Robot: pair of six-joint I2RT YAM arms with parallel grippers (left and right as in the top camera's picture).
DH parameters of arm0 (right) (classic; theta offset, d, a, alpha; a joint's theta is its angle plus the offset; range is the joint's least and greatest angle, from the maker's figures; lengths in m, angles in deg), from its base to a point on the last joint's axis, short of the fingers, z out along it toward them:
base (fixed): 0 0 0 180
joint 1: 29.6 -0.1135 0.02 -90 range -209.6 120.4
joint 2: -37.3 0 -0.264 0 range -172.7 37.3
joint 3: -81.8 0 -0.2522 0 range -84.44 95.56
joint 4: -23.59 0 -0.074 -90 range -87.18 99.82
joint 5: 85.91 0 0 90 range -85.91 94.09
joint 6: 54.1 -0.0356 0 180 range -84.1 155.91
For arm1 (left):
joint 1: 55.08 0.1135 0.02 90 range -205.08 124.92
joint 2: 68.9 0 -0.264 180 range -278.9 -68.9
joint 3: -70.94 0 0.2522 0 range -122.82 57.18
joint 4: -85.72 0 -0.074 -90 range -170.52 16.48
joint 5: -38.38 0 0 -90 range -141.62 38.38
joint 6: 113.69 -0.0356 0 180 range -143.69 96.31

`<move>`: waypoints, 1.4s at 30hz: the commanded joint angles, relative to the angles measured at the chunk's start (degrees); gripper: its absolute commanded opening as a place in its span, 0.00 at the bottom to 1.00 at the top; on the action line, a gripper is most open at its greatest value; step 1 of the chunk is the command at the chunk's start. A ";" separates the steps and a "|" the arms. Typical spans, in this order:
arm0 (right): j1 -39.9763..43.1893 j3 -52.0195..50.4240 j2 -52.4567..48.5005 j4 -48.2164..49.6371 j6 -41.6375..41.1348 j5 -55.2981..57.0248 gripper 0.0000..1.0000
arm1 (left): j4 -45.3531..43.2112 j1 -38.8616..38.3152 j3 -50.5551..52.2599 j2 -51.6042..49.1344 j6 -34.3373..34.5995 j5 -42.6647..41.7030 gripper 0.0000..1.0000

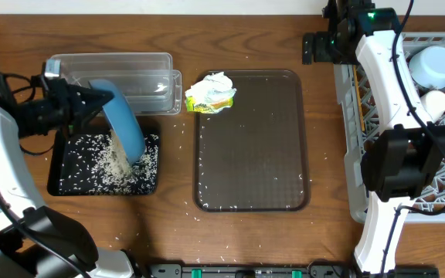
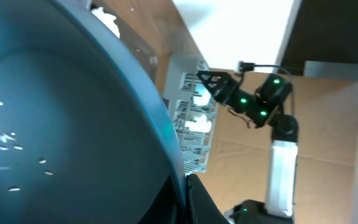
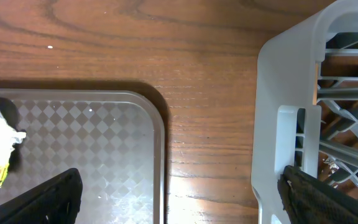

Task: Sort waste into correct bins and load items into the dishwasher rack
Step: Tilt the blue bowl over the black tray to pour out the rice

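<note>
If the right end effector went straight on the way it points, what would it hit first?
Probably the bare table, in the gap between brown tray and grey rack; depth is hard to judge.

White arm links (image 1: 385,69) joined by black housings (image 1: 404,162) — thin black cables (image 2: 257,65), green status lights (image 2: 242,99).

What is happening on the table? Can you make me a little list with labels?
left gripper: shut on the blue bowl, held tilted
rice: spilling from the bowl into the black tray
clear tub: next to the black tray
tissue: on a corner of the brown tray
right gripper: open, holding nothing
rack: holds a light-blue bowl and a white cup
</note>
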 commanded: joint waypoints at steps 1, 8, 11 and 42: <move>-0.20 0.11 -0.31 -0.09 0.37 -0.04 0.99 | 1.86 1.03 0.63 1.09 -5.05 -8.31 0.06; -0.17 0.11 -0.31 -0.09 0.37 -0.04 0.99 | 1.90 2.71 1.09 1.03 -6.54 -9.75 0.06; -0.17 0.11 -0.31 -0.09 0.37 -0.04 0.99 | 1.86 4.26 1.86 1.03 -6.80 -9.75 0.06; -0.50 0.11 -0.31 -0.09 0.37 -0.04 0.99 | 6.78 15.69 10.73 0.96 -22.36 -17.94 0.06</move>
